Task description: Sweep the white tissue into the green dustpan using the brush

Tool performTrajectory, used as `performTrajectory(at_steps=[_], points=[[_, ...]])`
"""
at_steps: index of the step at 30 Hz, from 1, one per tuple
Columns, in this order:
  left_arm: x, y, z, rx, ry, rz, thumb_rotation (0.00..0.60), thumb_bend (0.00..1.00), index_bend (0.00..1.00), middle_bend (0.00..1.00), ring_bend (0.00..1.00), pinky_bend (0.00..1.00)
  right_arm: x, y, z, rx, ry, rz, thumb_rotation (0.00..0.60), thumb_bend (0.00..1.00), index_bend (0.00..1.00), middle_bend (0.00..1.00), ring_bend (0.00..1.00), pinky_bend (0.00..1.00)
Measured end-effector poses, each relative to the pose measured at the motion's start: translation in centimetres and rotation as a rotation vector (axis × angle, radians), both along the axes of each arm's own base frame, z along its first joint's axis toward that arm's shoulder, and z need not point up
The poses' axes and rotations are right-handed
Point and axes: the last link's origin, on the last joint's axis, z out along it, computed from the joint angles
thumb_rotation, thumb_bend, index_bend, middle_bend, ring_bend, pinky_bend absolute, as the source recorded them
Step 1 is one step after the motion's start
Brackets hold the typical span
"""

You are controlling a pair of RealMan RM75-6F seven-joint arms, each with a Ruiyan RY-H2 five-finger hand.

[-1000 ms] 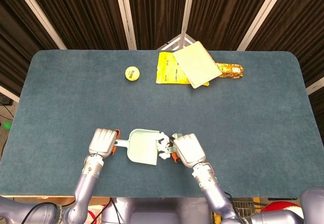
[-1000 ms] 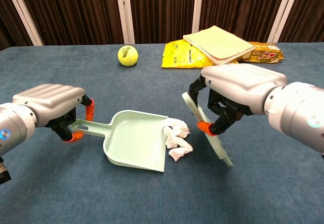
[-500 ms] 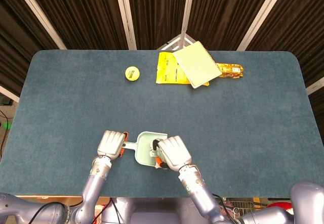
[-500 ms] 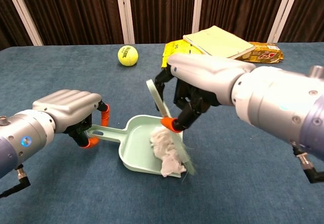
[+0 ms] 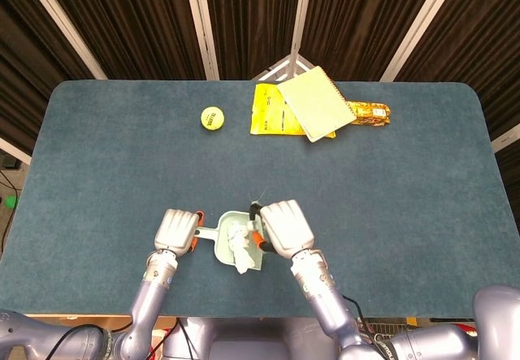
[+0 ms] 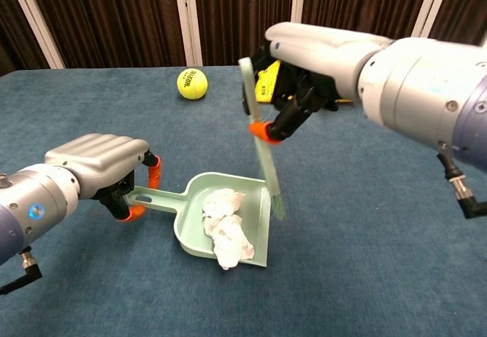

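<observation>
**Holding tissue in the dustpan**

Gripping the dustpan handle, the left robot hand keeps the green dustpan at lower centre on the table. The white tissue lies inside, overhanging its lip. The right robot hand grips the brush, upright at the pan's right edge.

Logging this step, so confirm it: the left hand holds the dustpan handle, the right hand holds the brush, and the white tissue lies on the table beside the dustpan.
Not quite: the white tissue lies inside the dustpan, overhanging its front lip, as the chest view shows. The left hand and right hand with the brush are as stated.
</observation>
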Motion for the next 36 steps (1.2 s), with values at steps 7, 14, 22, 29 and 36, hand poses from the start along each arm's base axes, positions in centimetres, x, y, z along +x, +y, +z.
performTrajectory(at_steps=[7,14,22,29,36], points=[[-0.2,0.1,0.5,0.018,-0.001,0.006,0.6,0.67,0.77,1.0,1.0,1.0,-2.2,-0.5,0.2,-0.035,0.122,-0.015,0.6,0.45,0.75,0.93,0.93,0.85],[-0.2,0.2,0.8,0.065,-0.006,0.034,0.6,0.67,0.76,1.0,1.0,1.0,-3.5,0.6,-0.8,0.01,0.186,-0.034,0.6,0.45,0.75,0.93,0.93,0.85],[0.0,-0.2,0.4,0.051,-0.029,0.051,0.6,0.67,0.76,1.0,1.0,1.0,-3.4,2.0,-2.1,0.071,0.195,-0.055,0.6,0.45,0.76,0.93,0.93,0.85],[0.0,-0.4,0.1,0.038,-0.041,0.058,0.6,0.67,0.76,1.0,1.0,1.0,-2.2,3.2,-3.4,0.146,0.128,-0.08,0.6,0.45,0.76,0.93,0.93,0.85],[-0.1,-0.5,-0.2,0.029,-0.049,0.061,0.6,0.67,0.76,1.0,1.0,1.0,0.2,3.5,-4.3,0.174,0.038,-0.069,0.6,0.45,0.76,0.93,0.93,0.85]])
